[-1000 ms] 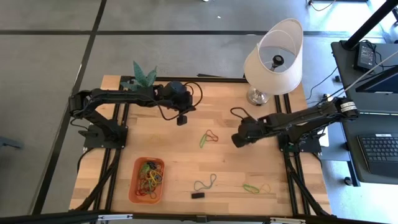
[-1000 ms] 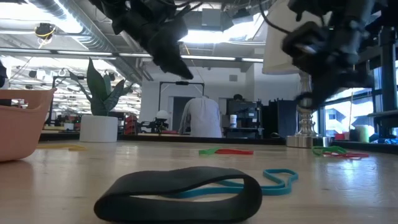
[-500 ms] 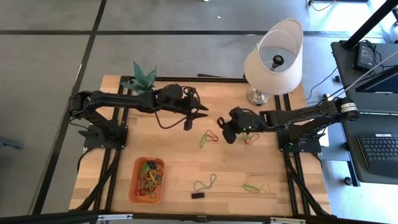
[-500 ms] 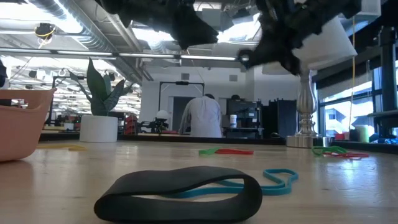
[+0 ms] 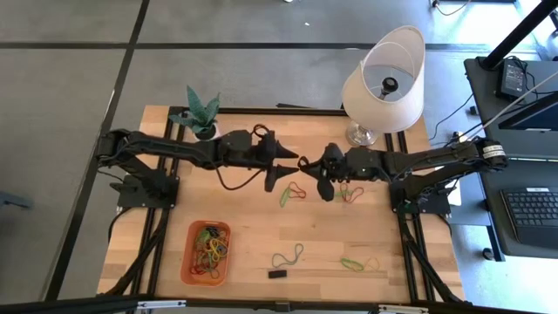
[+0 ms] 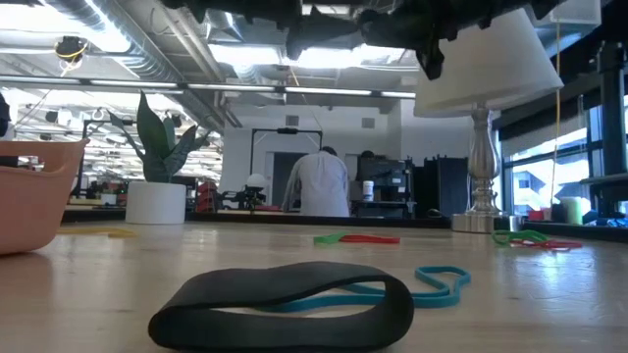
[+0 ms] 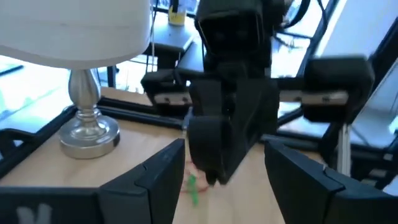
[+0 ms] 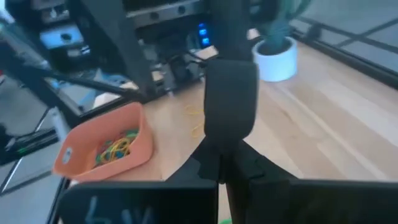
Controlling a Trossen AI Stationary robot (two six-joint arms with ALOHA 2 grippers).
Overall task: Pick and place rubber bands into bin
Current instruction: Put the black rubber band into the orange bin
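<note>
the left gripper [image 5: 292, 167] gapes empty, the right gripper [image 5: 307, 166] is closed; the rubber bands [image 5: 292, 192] look light and floppy, best pinched across one strand.

The low view crops both arms at its top edge, so neither pincer shows whole there. The bin [image 6: 29, 191] is cut by that view's left edge (only one end visible). Rubber bands [image 5: 210, 250] inside it overlap, too small to count
</note>
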